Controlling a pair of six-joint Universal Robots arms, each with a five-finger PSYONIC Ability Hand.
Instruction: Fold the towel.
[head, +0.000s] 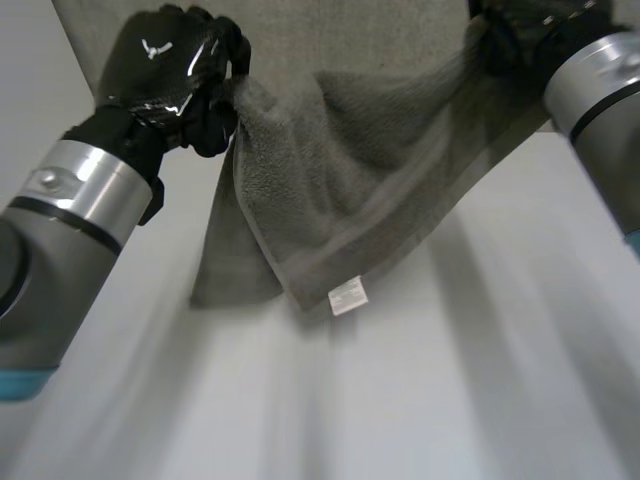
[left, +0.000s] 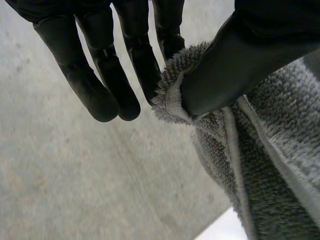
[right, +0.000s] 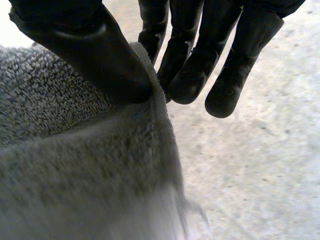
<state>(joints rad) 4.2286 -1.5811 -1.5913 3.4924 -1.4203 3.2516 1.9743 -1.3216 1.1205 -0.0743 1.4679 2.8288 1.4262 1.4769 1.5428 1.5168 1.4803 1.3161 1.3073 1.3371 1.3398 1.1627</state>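
Table (head: 400, 410) bare in front of the label (head: 347, 296). Label sits at the low point of the towel (head: 340, 170), on the hemmed edge that sags between the two hands

Up-left of the label: left hand (head: 165, 65) pinching a hem corner, thumb clamped on the terry against one finger, other fingers (left: 102, 95) straight and off the cloth

Up-right of the label: right hand (head: 515, 45), same sort of grip at the other end of that edge, thumb (right: 90, 55) pressing the hem onto straight fingers

Why a corner pinch and not a full grab, my read: it holds the edge spread for carrying and releases cleanly when laid down. Both hands are raised off the table so the whole towel hangs free instead of dragging

Beyond the label, past the hands, none of the towel lies on the table.

Judgement: whole towel lifted, mid swing, not yet laid down. The sag in the middle is the risk: it could land bunched unless the hands pull apart a bit
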